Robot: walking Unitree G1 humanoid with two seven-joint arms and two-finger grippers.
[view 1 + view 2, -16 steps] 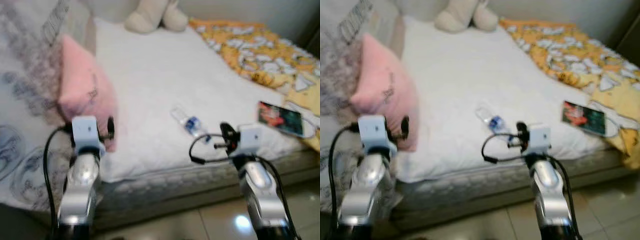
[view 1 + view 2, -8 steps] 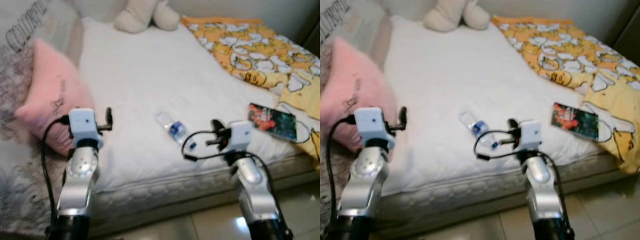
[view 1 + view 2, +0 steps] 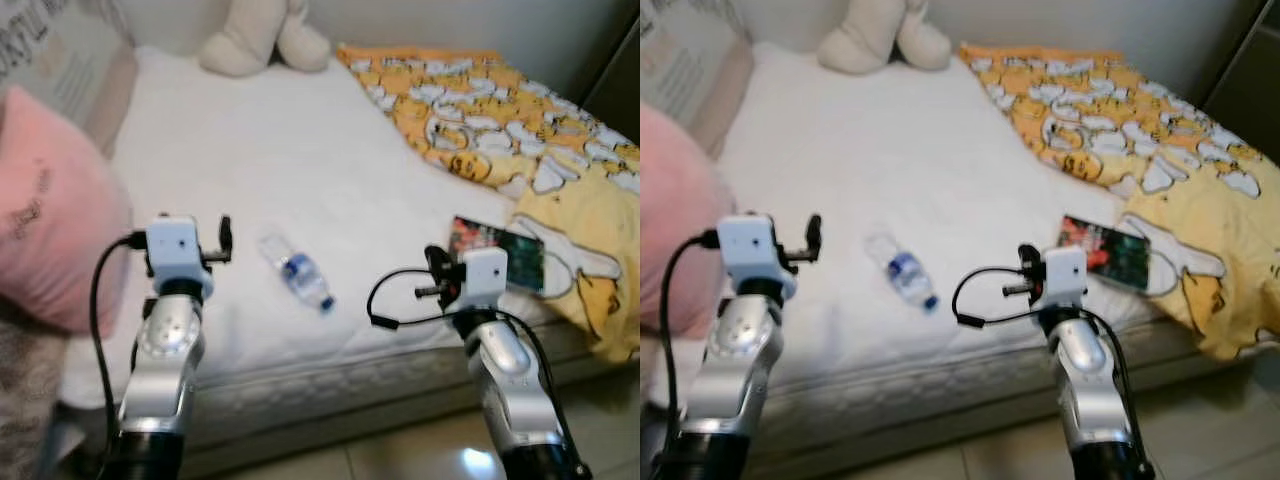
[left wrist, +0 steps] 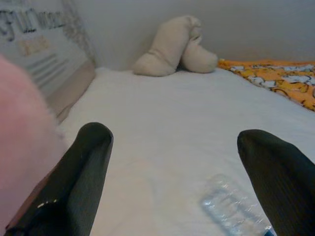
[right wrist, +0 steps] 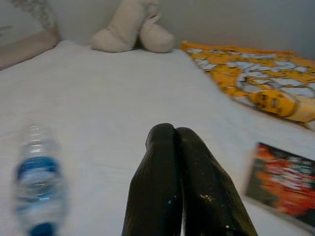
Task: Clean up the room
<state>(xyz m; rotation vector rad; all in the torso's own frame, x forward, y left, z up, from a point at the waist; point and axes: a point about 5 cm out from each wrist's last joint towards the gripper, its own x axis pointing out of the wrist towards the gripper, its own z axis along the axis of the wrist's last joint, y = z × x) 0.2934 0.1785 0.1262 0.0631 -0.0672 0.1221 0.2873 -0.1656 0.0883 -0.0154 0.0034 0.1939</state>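
On the white bed [image 3: 330, 170], a clear plastic water bottle [image 3: 294, 270] with a blue label lies on its side between the two raised arms. Left gripper [image 4: 177, 162] hovers near it, fingers spread wide apart. Right gripper [image 5: 174, 147] has its fingers pressed together, empty, beside a colourful book [image 3: 497, 253] touching the yellow blanket [image 3: 500, 120].

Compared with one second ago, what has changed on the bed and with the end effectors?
The camera has swung toward the robot's right, so the whole picture shifted; nothing on the bed visibly moved. The water bottle lies on the white sheet and the book by the yellow blanket, as before. Nothing was grasped: left end effector open, right end effector shut, both raised over the bed edge.
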